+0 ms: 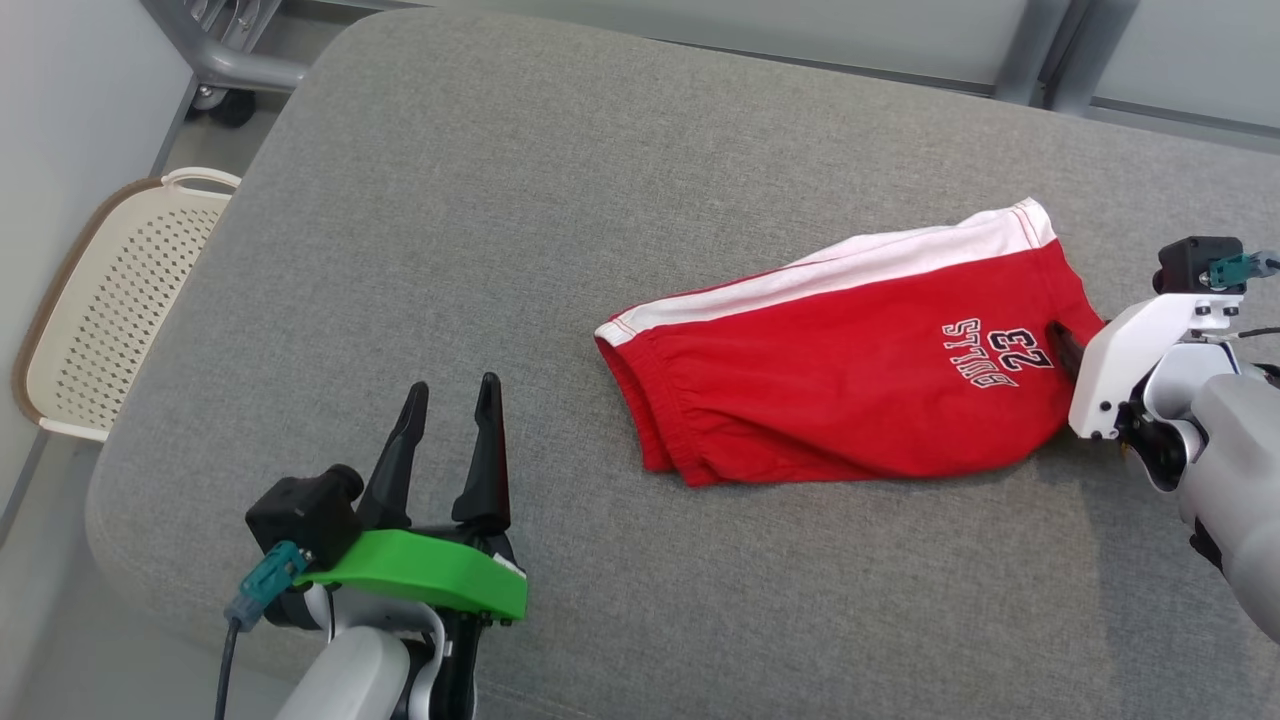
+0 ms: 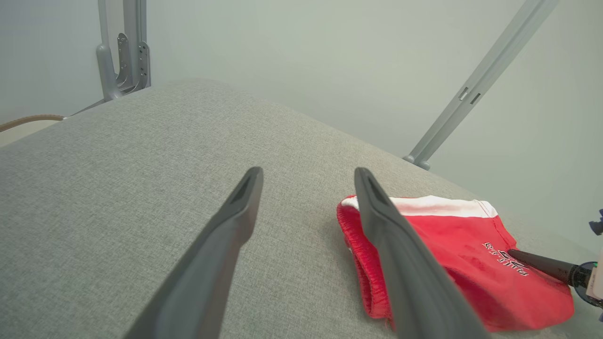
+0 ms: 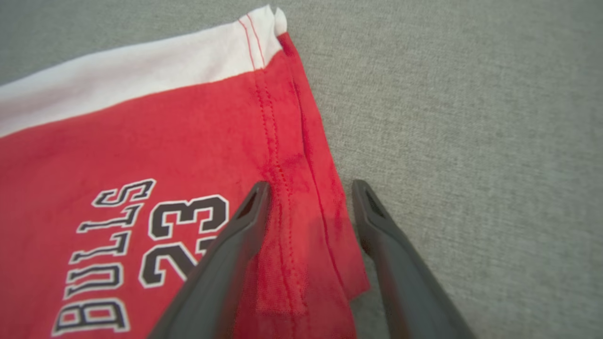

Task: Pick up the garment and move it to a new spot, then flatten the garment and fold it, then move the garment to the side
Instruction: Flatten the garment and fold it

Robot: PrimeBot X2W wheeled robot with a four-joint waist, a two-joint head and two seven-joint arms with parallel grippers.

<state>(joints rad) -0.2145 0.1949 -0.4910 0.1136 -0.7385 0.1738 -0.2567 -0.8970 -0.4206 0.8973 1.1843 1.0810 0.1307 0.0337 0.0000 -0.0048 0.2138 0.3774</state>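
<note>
The garment (image 1: 850,390) is a pair of red shorts with a white side stripe and "BULLS 23" printed on it. It lies folded and flat on the grey cushioned surface (image 1: 500,250), right of centre. My right gripper (image 1: 1065,345) comes in from the right at the garment's hem. In the right wrist view its jaws (image 3: 311,184) stand apart, straddling the hem edge of the garment (image 3: 141,141), one finger over the cloth and one over the cushion. My left gripper (image 1: 453,385) hovers open and holding nothing at the lower left, away from the garment (image 2: 461,254).
A cream perforated basket (image 1: 110,300) stands on the floor left of the cushion. A grey metal frame with a wheel (image 1: 230,60) is at the back left, and a slanted grey post (image 2: 471,89) rises behind the cushion.
</note>
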